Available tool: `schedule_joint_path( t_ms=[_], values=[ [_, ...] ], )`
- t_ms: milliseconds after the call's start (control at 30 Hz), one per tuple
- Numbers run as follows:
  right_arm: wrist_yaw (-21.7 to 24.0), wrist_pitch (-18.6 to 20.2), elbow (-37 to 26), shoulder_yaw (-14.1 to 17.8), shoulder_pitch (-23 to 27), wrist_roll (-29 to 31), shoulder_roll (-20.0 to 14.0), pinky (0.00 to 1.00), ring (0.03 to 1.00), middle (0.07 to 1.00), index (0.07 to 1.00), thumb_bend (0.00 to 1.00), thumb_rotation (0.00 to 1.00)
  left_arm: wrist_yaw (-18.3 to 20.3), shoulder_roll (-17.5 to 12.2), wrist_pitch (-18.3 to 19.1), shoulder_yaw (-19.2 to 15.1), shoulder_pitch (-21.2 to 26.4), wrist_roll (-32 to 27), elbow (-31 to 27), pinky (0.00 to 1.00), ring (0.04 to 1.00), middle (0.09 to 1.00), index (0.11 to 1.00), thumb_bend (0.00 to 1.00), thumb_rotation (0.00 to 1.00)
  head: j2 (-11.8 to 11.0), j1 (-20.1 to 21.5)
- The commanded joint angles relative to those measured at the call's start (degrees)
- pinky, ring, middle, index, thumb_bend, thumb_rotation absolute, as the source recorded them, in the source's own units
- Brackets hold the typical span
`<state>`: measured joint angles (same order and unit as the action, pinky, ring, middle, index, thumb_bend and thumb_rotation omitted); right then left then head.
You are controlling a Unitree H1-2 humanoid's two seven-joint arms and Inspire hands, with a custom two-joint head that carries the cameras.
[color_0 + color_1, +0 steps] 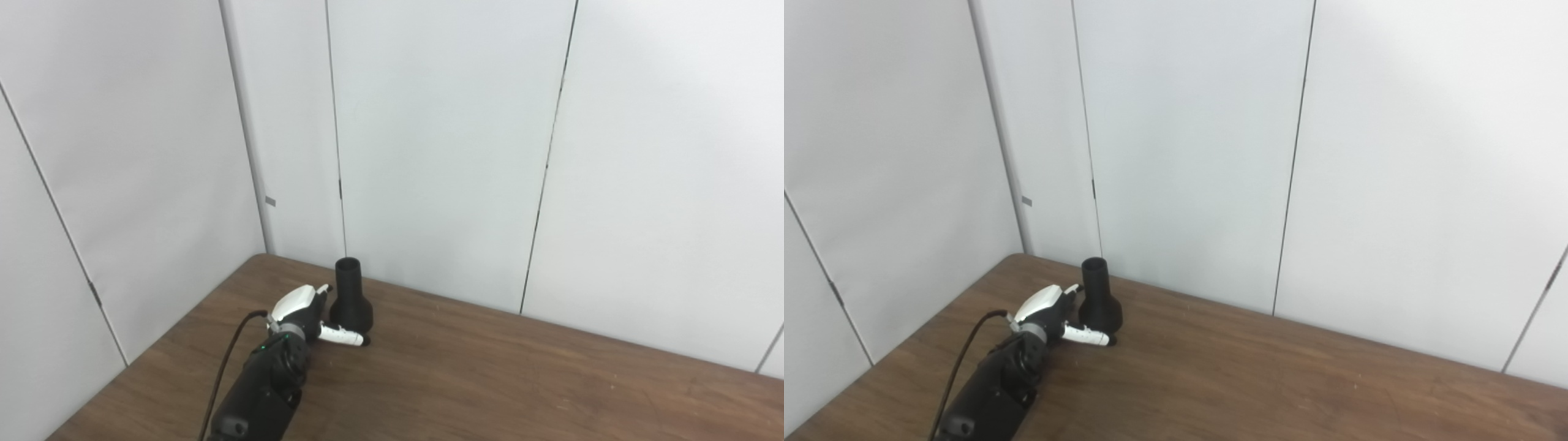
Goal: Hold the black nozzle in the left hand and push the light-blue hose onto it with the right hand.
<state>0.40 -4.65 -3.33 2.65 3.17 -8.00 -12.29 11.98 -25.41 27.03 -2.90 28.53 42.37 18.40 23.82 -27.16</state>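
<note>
Walls [429, 141]: pale grey panels meeting in a corner behind the work, split by thin dark vertical seams; no writing, brand or label readable anywhere on them.
Surface [490, 380]: dark brown wood grain, far-left corner tucked into the wall corner; no markings legible.
Left arm [263, 392]: black, entering from the bottom edge at the left, angled up and slightly right toward the far-left corner of the surface; small green light near the wrist; no lettering legible.
Cable [223, 367]: thin and black, arching along the left side of the arm from the wrist down to the bottom edge.
Black nozzle [350, 300]: standing upright on the surface near the far-left corner, wide flared base down, narrow open neck up; plain matte black, no brand visible.
Left hand [306, 315]: white-backed, low over the surface just left of the nozzle base; fingers [323, 288] spread apart, upper ones reaching toward the nozzle's left flank, thumb [343, 335] stretched along the surface in front of the base; holding nothing, contact with the nozzle impossible to judge.
Right hand: out of both views.
Grey tab [270, 201]: small tag on the wall seam above the corner, too small to read.
</note>
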Motion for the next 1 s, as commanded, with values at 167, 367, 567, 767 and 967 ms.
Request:
schedule_joint_path(
  t_ms=[167,367,567,767,967],
  values=[
    [0.45,0.04,-2.93,0.37,0.82,0.02,-0.83,0.41,0.559,0.699,0.494,0.5,0.12,-2.91,-0.93,-0.21,1.4,3.68,-1.8,1.75,1.0,0.968,0.927,0.91,1.0,0.38,0.38,0.24],
    [0.49,0.71,-3.69,0.32,0.57,-0.34,-0.65,0.41,0.549,0.698,0.495,0.5,0.12,-5.29,-1.24,-1.09,3.23,3.59,-4.11,2.18,1.0,0.951,0.878,0.879,1.0,0.35,0.66,0.38],
    [0.47,0.49,-3.59,0.22,0.48,-0.41,-0.66,0.41,0.549,0.699,0.495,0.5,0.12,-6.02,-1.43,-0.69,4.76,3.72,-5.41,1.9,1.0,0.957,0.882,0.862,1.0,0.34,1.24,0.68],
    [0.37,0.49,-3.84,0.38,0.35,-0.21,-0.6,0.41,0.547,0.7,0.495,0.5,0.12,-7.99,-1.01,-3.93,4.19,3.57,-9.24,3.37,0.79,0.86,0.822,0.812,1.0,0.31,1.51,0.98],
    [0.27,0.56,-4.14,0.36,0.27,-0.45,-0.56,0.41,0.546,0.7,0.495,0.5,0.12,-10.17,-0.56,-7.79,3.47,3.31,-13.29,4.56,0.67,0.773,0.704,0.739,0.98,0.23,1.87,0.98]
  ],
)
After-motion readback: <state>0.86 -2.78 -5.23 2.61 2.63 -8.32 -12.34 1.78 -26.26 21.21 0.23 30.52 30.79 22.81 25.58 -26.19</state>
